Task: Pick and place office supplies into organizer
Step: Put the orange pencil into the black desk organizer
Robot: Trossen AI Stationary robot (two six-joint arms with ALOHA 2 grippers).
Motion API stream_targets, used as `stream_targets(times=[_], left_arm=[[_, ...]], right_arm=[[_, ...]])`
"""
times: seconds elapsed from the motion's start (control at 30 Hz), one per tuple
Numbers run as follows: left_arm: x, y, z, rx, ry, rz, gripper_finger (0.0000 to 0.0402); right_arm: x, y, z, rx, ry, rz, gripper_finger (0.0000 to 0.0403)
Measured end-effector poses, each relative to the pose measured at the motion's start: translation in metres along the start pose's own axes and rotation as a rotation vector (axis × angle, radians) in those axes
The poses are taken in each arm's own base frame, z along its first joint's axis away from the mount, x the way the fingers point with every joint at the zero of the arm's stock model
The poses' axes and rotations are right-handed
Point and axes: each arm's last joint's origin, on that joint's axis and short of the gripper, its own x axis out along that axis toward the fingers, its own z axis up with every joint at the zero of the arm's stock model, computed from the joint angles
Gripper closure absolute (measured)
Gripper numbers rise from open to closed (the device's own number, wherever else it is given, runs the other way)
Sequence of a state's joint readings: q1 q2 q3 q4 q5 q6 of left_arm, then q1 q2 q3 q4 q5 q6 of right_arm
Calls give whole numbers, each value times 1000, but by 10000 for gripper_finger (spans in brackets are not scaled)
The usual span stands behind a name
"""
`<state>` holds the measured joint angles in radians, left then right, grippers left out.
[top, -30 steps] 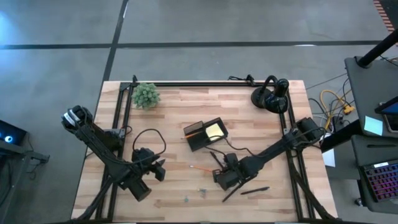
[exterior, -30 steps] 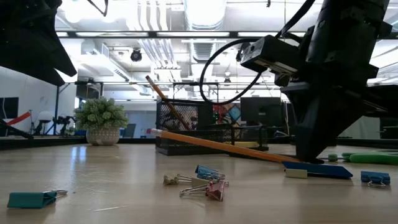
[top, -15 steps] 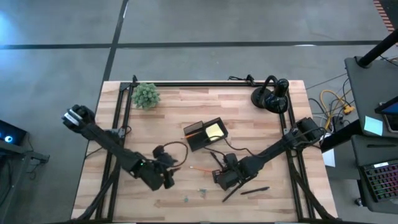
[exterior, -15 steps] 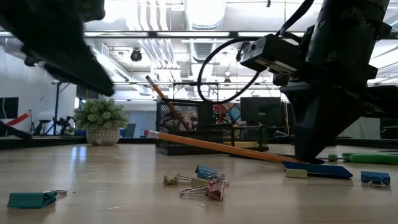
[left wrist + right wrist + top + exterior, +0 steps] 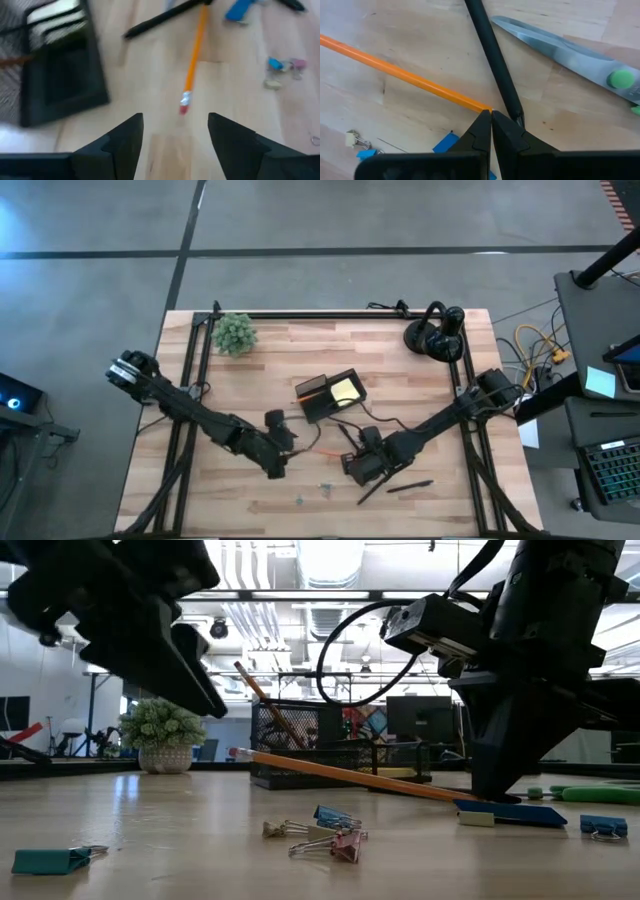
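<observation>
The left gripper (image 5: 172, 131) hangs low over the wooden surface (image 5: 420, 395) with its jaws spread wide and nothing between them, and just ahead of the gap lies the eraser end of an orange pencil (image 5: 192, 65), its shaft running straight away from the jaws. Off to one side of them sits the black organizer (image 5: 62, 75), well within reach but apart, and on the other side a small cluster of clips (image 5: 282, 70) rests on the wood; beyond the pencil's far end a black pen (image 5: 165, 17) lies crosswise. Over on the right, the right gripper (image 5: 491, 120) is planted down at the surface with its jaws pressed together, tips touching; whether they pinch anything cannot be told. The pencil's other end (image 5: 405, 77) meets those tips from one side, a black pen (image 5: 492, 60) runs right up to them from ahead, and the green-handled scissors (image 5: 570, 52) lie beyond that pen, blades clear of the jaws. A blue piece (image 5: 445, 145) shows just beside the jaw tips. From above, the organizer (image 5: 330, 395) stands between the two grippers and a little beyond them, holding a yellow sticky-note pad (image 5: 344, 390) in one compartment and another pencil (image 5: 308, 393) leaning out of the other.
</observation>
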<state>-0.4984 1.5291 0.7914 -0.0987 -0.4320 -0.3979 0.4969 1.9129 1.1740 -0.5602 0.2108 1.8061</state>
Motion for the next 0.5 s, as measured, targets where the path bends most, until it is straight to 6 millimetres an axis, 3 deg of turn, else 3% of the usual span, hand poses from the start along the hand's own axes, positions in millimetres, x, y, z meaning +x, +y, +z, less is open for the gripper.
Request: stream_targets(times=[0.3, 0.5], left_arm=[[17, -1, 0, 88, -26, -5, 190], [23, -2, -2, 86, -7, -43, 223]], right_arm=[[0, 0, 0, 23, -2, 0, 394], [0, 0, 0, 25, -2, 0, 394]])
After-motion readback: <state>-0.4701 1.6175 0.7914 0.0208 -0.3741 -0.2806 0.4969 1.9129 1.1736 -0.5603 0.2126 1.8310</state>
